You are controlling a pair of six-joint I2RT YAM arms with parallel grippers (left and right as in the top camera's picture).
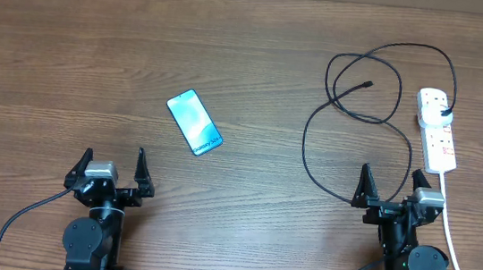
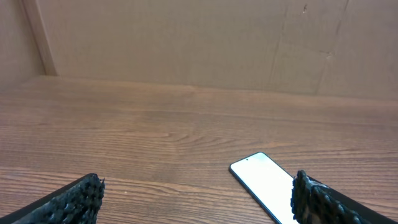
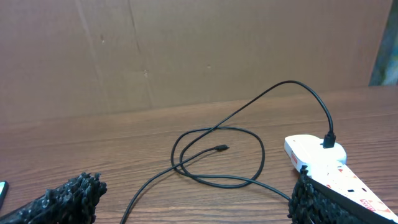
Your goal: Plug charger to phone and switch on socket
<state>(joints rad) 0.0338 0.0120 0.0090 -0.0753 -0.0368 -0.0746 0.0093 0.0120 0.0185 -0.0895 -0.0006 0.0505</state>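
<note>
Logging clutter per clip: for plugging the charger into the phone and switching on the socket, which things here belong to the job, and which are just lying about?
Belong to the job:
phone
charger, its plug already in the socket
socket, with its white cord

Just lying about:
no stray objects seen; only the wooden table and the cardboard wall behind it

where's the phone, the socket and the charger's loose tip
phone (image 1: 194,122), overhead view, middle of its screen
socket (image 1: 438,132), overhead view, middle of its white body
charger (image 1: 368,84), overhead view, its loose connector tip
</note>
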